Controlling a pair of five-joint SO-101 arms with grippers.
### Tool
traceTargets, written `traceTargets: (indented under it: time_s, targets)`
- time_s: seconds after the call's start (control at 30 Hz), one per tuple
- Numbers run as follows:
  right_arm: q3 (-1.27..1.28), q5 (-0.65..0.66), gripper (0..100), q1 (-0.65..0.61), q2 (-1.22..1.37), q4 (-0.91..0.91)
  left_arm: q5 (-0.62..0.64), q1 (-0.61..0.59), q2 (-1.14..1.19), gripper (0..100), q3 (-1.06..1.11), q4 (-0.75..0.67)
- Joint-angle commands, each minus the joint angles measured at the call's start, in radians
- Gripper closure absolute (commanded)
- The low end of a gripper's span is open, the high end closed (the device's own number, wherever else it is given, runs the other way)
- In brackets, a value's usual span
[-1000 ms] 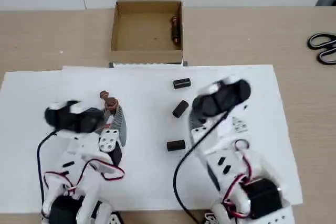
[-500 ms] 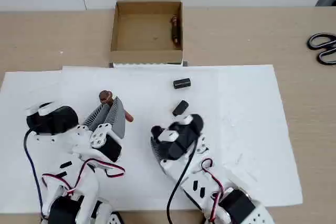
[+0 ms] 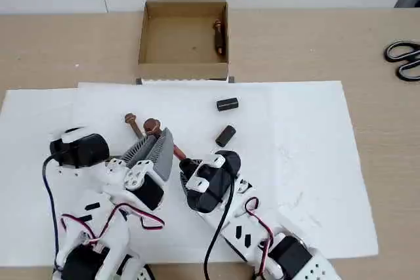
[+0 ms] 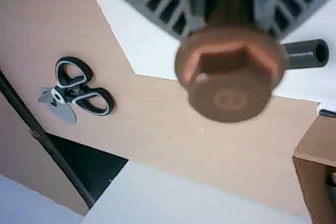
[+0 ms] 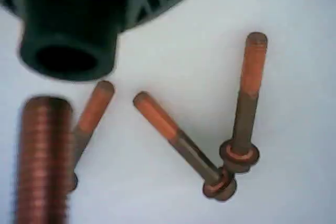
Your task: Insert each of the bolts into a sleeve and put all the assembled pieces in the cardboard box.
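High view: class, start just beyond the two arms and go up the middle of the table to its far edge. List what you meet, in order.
nearer sleeve → farther sleeve → cardboard box, with a bolt lying in it.

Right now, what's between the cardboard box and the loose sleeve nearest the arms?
A second loose sleeve, lying on the white paper, apart from both the cardboard box and the nearer sleeve. The high view shows it.
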Motion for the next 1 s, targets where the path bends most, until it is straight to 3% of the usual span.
traceTargets:
  time_s: [0.0, 0.4, 0.7, 0.97]
  targets:
    - [-0.017, 0.011, 99.5, -0.004, -0.015, -0.033, 0.006, 0.006, -0.009, 99, -0.015, -0.021]
    - [-0.054, 0.011, 99.5, -0.002, -0.015, -0.033, 0.003, 0.009, -0.008, 99, -0.012, 0.055]
    - [-0.055, 0.012, 99.5, -0.002, -0.015, -0.033, 0.000, 0.130, -0.008, 99, 0.031, 0.084]
    - [-0.057, 0.012, 99.5, -0.002, -0.015, -0.033, -0.110, 0.186, -0.008, 99, 0.044, 0.270]
